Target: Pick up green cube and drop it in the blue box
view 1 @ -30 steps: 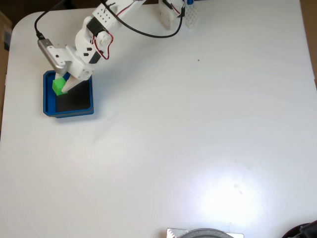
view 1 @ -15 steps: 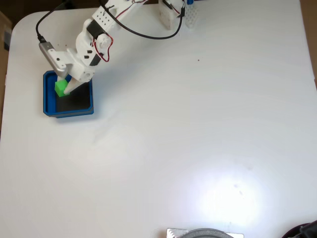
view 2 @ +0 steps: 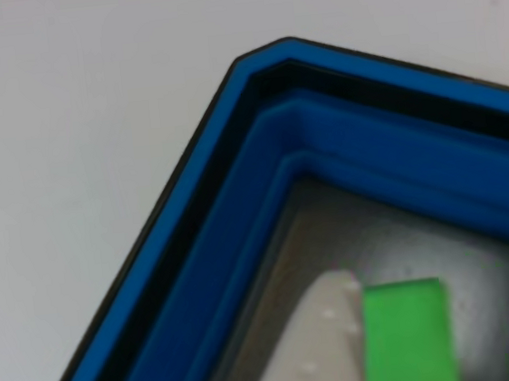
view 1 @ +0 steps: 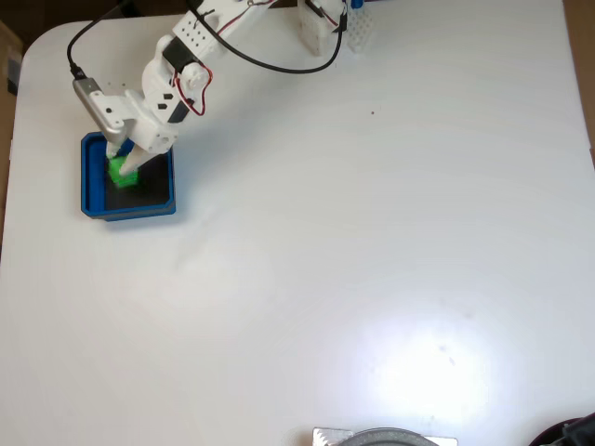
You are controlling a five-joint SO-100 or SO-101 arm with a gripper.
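At the near edge of the fixed view a grey round object (view 1: pixel 381 437) pokes in at the bottom, with a dark shape (view 1: pixel 569 433) in the near right corner; the white table (view 1: pixel 353 260) stretches bare from there to the far side. Far left on the table sits the blue box (view 1: pixel 91 186), and the cube (view 1: pixel 122 172) is inside it, over the black floor in the far left part of the box. The gripper (view 1: pixel 123 167) reaches down into the box from the far side, and the cube sits between its fingers. In the other view the cube (view 2: pixel 406 334) lies above the dark floor of the box (view 2: pixel 241 237), with one white finger (view 2: pixel 324 333) touching its left side and the other finger just off its right at the frame edge, a gap showing there; the jaws look slightly apart rather than clamped. Farther back, the white arm (view 1: pixel 186 56) runs up to the far edge, a black cable (view 1: pixel 270 63) looping beside it.
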